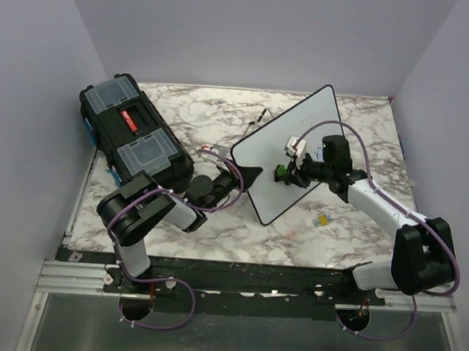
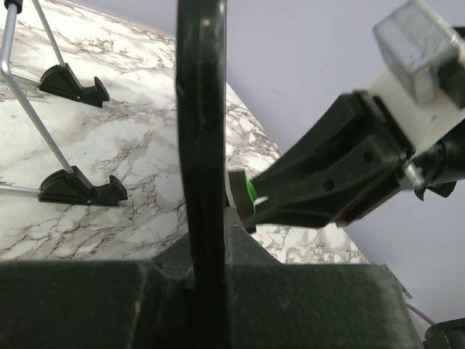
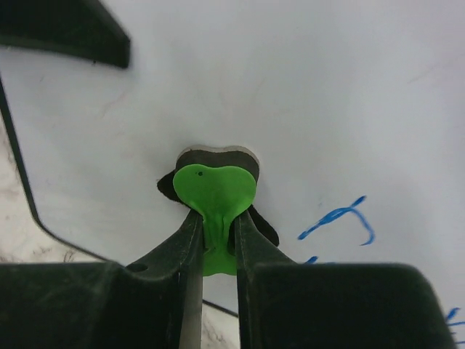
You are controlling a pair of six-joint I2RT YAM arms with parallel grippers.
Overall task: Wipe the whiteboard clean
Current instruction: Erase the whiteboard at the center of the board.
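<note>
Scrubbing hard could twist the white black-framed whiteboard [image 1: 268, 177] out of the left gripper [image 1: 250, 175], pinched shut on its edge. The right gripper [image 3: 216, 218] is clamped on a green heart-shaped eraser [image 3: 214, 190].

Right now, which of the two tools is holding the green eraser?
The right tool: it pinches the green eraser, pressed against the whiteboard. The left tool clamps only the board's black edge.

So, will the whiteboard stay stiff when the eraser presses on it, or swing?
Probably stiff: the whiteboard looks flat and framed, with no bowing visible. It may pivot, since the left gripper pinches only one edge. Its smooth face likely lets the green eraser slide easily.
</note>
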